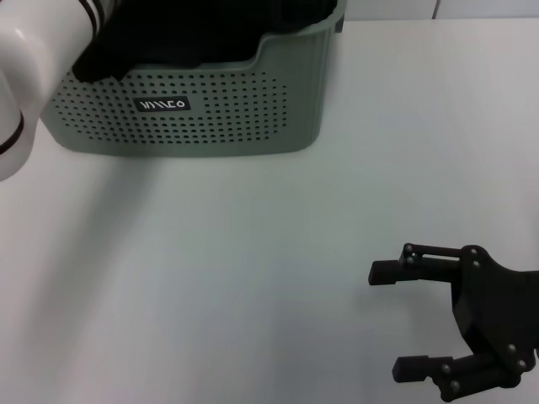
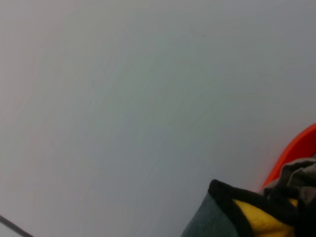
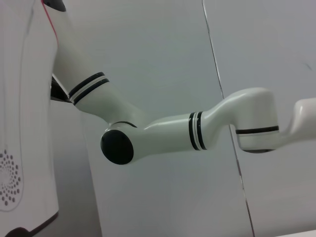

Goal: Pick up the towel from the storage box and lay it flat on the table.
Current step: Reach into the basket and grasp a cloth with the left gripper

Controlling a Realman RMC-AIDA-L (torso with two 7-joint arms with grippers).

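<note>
Head view: left arm [image 1: 34, 76] reaches over storage box [image 1: 253, 109] at far left, its gripper hidden, so can't tell its state. Only left wrist view shows towel [image 2: 256, 217], yellow w/ grey reverse. Right gripper [image 1: 404, 320] hovers over table [image 1: 253, 278] near right, jaws apart, holding nothing.

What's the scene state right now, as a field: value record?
box: sage-green perforated plastic storage box, far left on the white table
box contents: black fabric seen from head view
towel: mustard-yellow cloth with black edging and grey reverse, a corner in left wrist view only
left arm: reaching over the box; gripper not in view
right gripper: open, near right, above the table
</note>
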